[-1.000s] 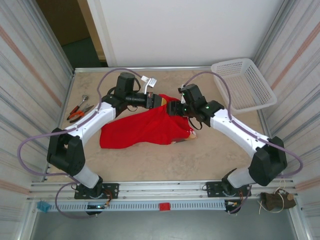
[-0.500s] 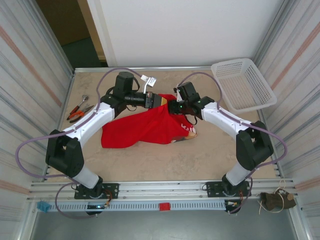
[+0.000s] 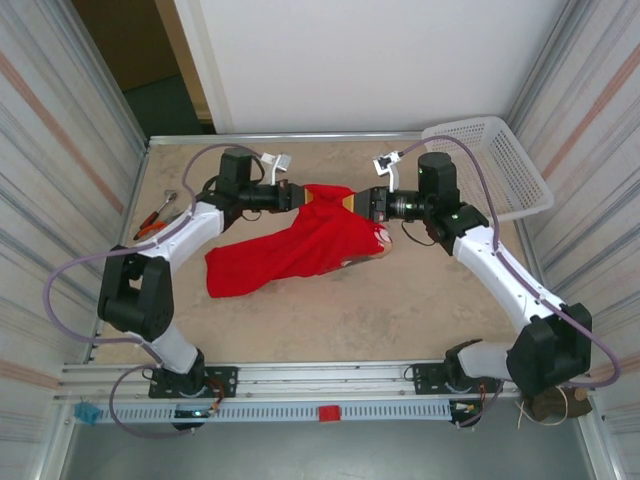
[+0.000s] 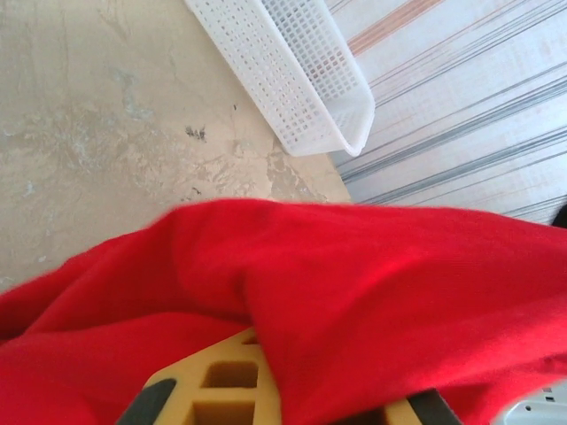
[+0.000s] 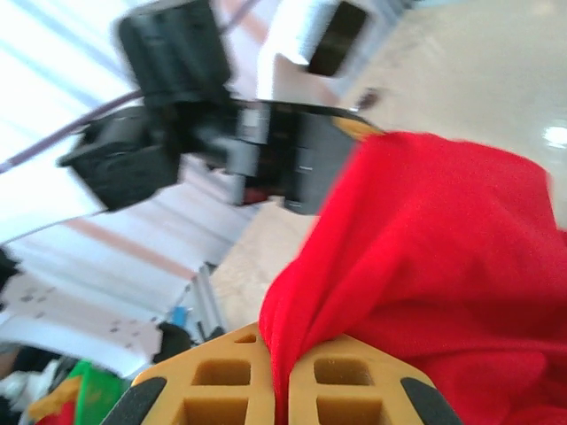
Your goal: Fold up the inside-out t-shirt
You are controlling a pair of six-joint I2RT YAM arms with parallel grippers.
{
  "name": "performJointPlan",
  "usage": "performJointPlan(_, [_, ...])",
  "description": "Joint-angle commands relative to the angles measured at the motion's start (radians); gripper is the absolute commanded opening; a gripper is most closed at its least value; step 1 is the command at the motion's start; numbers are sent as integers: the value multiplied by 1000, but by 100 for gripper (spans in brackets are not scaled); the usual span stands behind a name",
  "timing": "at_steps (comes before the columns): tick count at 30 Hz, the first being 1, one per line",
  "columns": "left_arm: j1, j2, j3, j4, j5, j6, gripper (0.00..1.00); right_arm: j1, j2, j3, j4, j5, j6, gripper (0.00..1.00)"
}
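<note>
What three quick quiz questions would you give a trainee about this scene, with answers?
1. True or false: the left gripper and right gripper are both shut on the t-shirt.
2. Where on the table is the basket? A) far right corner B) near left corner C) under the t-shirt
3. What tool lies near the table's left edge?
Key: 1 true; 2 A; 3 pliers.
</note>
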Motion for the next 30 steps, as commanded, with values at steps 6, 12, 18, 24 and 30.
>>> performJointPlan(6, [21, -80, 29, -59, -178, 15, 40, -53, -1, -60, 178, -161, 100, 0])
performJointPlan(12, [-23, -284, -57, -100, -250, 58, 52, -65, -10, -108, 239, -164, 134, 0])
performJointPlan(18, [-128, -294, -35, -134, -312, 218, 52, -65, -17, -110, 237, -163, 139, 0])
performJointPlan(24, [-206, -225, -19, -82, -278, 276, 46, -65, -38, -110, 228, -146, 140, 0])
performJointPlan(30, [-229, -160, -6, -26, -287, 262, 47, -65, -51, -113, 223, -150, 142, 0])
